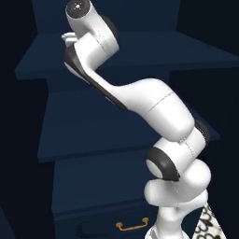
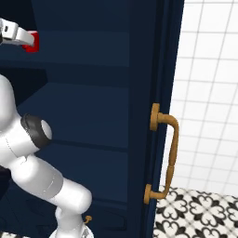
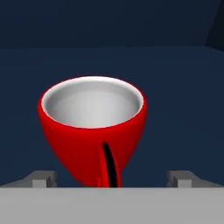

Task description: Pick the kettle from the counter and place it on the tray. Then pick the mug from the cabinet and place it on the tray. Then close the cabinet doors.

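Note:
A glossy red mug (image 3: 92, 131) with a white inside stands upright on a dark blue shelf of the cabinet (image 1: 126, 51), its loop handle turned toward the camera. My gripper (image 3: 113, 178) is open, and its two fingertips (image 3: 46, 177) stand wide on either side of the mug's base without touching it. In the right base view a red edge of the mug (image 2: 31, 41) shows just past the hand at the upper left. The arm reaches up into the cabinet at shelf height.
The cabinet's right door (image 2: 160, 69) stands open, edge-on, with its long brass handle (image 2: 169, 153). Below the shelves is a drawer with a curved brass handle (image 1: 133, 225). A white tiled wall (image 2: 209, 69) and patterned floor (image 2: 200, 209) lie to the right.

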